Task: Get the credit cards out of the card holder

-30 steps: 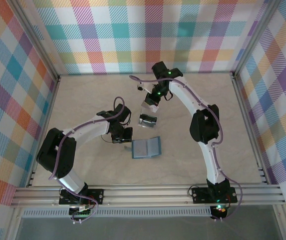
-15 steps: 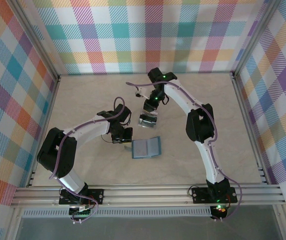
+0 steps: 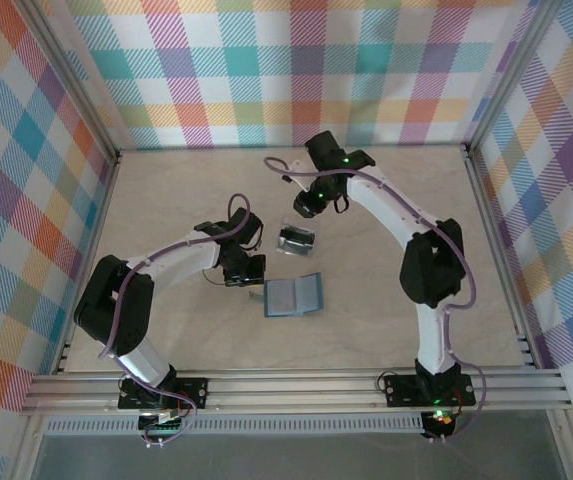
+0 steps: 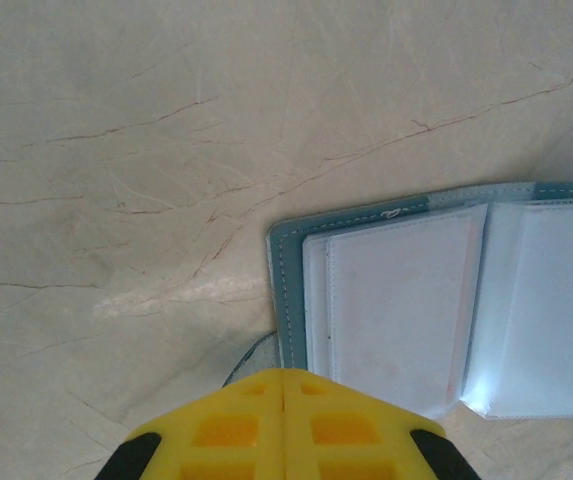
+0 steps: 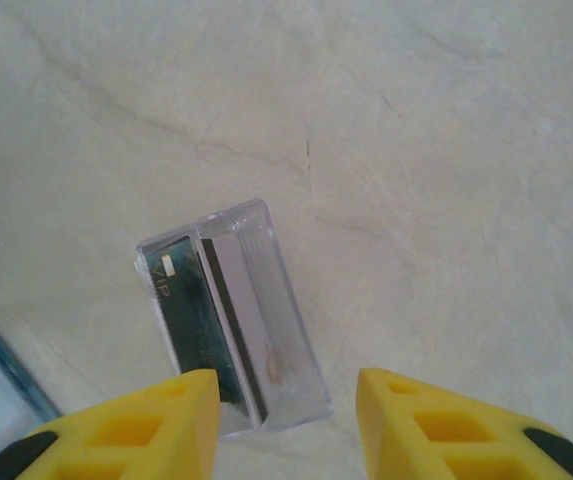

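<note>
On the pale table [image 3: 166,200], the teal card holder [image 3: 293,296] lies open, slots up; just beyond it lie the credit cards [image 3: 296,239], overlapping; the right gripper [image 3: 307,207] hovers past them, jaws parted, empty; the left gripper [image 3: 250,271], closed, sits beside the holder.

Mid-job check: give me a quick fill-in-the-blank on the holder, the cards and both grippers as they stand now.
1. The card holder lies ___, pale inside facing up.
2. The left gripper, near the holder's corner, is ___.
3. The right gripper, jaws apart, hangs over the glossy ___.
Missing words: open; shut; credit cards.
</note>
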You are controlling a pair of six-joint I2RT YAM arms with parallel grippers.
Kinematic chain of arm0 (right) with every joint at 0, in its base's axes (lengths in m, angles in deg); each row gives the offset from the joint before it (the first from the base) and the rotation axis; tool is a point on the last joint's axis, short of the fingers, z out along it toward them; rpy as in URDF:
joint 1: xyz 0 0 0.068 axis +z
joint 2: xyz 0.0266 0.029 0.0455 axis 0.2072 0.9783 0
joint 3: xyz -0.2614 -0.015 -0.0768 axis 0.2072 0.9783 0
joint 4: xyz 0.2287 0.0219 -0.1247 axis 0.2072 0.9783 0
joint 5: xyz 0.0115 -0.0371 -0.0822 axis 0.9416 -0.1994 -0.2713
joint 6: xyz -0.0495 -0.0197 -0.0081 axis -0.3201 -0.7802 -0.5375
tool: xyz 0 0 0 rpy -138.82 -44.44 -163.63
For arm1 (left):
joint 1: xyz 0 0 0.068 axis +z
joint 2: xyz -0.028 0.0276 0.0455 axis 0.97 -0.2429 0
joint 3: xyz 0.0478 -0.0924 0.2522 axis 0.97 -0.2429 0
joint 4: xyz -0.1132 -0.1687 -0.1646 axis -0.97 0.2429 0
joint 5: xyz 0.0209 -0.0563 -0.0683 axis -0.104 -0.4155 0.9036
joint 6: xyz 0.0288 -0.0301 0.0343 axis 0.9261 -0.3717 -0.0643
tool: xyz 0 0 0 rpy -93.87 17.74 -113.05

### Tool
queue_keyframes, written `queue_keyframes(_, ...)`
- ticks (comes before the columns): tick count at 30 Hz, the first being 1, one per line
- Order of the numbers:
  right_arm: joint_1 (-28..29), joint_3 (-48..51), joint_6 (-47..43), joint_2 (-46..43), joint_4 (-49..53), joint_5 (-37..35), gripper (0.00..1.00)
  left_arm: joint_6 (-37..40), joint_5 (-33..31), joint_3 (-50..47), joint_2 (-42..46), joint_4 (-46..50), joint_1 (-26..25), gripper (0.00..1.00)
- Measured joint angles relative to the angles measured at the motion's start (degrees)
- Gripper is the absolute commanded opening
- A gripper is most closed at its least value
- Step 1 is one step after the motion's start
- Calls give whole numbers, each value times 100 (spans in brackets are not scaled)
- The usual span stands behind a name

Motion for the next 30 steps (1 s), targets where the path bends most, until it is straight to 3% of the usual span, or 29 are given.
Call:
queue_keyframes(5, 2, 686, 1099, -317, -352, 20, 43, 0, 11, 0, -13, -4, 0, 7)
queue_keyframes(10, 2, 1364, 1766, -315, -632, 83, 51, 2, 15, 0, -129, -13, 0, 7)
queue_keyframes(30, -35, 1241, 2092, 297, -1132, -442, 54, 17, 15, 0, -140, -31, 0, 7)
